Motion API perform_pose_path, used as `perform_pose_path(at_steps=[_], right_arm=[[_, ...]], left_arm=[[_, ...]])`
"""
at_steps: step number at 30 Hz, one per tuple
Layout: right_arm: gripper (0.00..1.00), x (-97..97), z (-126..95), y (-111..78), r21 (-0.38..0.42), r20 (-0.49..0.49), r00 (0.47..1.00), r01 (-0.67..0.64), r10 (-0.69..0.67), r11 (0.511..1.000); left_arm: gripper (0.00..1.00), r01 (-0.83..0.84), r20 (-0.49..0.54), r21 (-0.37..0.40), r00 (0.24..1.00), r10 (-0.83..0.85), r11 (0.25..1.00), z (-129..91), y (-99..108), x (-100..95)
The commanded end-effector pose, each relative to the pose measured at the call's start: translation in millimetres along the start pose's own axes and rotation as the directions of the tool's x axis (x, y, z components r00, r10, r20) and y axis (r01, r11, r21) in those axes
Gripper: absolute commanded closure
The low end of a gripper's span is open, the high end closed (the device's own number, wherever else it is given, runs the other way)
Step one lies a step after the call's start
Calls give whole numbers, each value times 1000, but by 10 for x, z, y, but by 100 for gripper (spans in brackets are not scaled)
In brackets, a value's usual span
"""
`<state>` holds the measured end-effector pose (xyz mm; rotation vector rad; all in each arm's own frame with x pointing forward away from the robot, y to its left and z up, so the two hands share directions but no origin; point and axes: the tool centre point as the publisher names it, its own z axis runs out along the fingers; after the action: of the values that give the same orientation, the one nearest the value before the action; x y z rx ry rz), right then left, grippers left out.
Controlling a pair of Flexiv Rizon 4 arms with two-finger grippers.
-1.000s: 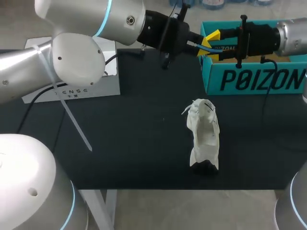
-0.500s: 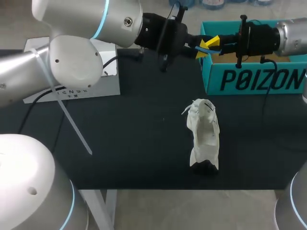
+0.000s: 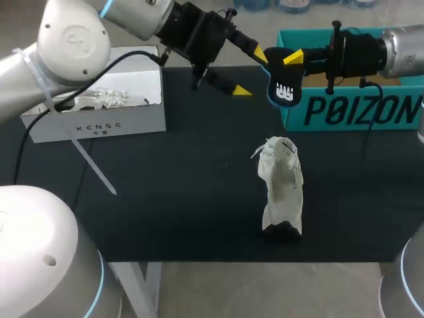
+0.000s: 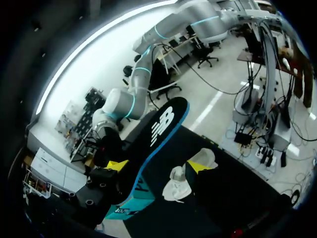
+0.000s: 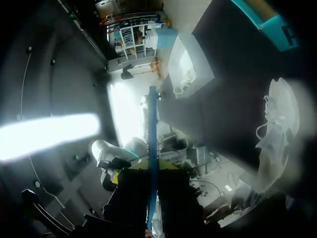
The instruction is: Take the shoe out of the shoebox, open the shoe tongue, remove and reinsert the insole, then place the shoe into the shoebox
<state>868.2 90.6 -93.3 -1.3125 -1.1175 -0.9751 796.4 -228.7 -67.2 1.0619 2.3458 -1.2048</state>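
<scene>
Right wrist view is showing my right pincer point(image 5: 150, 168) gripping the insole point(image 5: 152, 129) edge-on, one yellow tip pressing on each face, so it is holding the insole firmly. From above, the insole is hanging in the air off the far left corner of the teal shoebox point(image 3: 351, 109), with its printed end pointing down. My left pincer point(image 3: 249, 73) is hovering just left of it, fingers spread wide and gripping nothing. The insole is passing ahead of those open fingers without touching either one.

The white shoe point(image 3: 281, 189) is lying on the dark table point(image 3: 165, 199), nearer than the shoebox and well apart from the insole. I cannot tell how far its tongue is folded back. A white box point(image 3: 99, 122) with another white shoe in it is sitting at the far left.

I am judging that the insole is out and reinsertion is coming next. To do it well, I should be steadying the shoe with my left pincer and keeping its mouth open. My right should be lowering the insole toe-first along the shoe's length, keeping it flat rather than twisted. It should be pressing the heel down last, so the edge is not folding under.
</scene>
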Motion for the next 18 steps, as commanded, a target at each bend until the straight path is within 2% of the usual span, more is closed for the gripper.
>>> perform_pose_path(at_steps=[1, 4, 6, 7, 18], right_arm=[[100, 0, 3, 9, 1, 2, 1000, 0, 0, 1000], [100, 0, 3, 9, 1, 2, 1000, 0, 0, 1000], [100, 0, 3, 9, 1, 2, 1000, 0, 0, 1000], [100, 0, 3, 9, 1, 2, 1000, 0, 0, 1000], [100, 0, 3, 9, 1, 2, 1000, 0, 0, 1000]], left_arm=[[0, -34, -186, -69, 982, 21, 997, -332, -23, -117], [0, -105, -258, -102, 963, 76, 989, -425, 3, -167], [0, -174, -316, -187, 942, 109, 967, -449, 27, -189], [0, -183, -327, -259, 940, 92, 948, -453, 52, -227], [0, -183, -327, -259, 940, 92, 948, -453, 52, -227]])
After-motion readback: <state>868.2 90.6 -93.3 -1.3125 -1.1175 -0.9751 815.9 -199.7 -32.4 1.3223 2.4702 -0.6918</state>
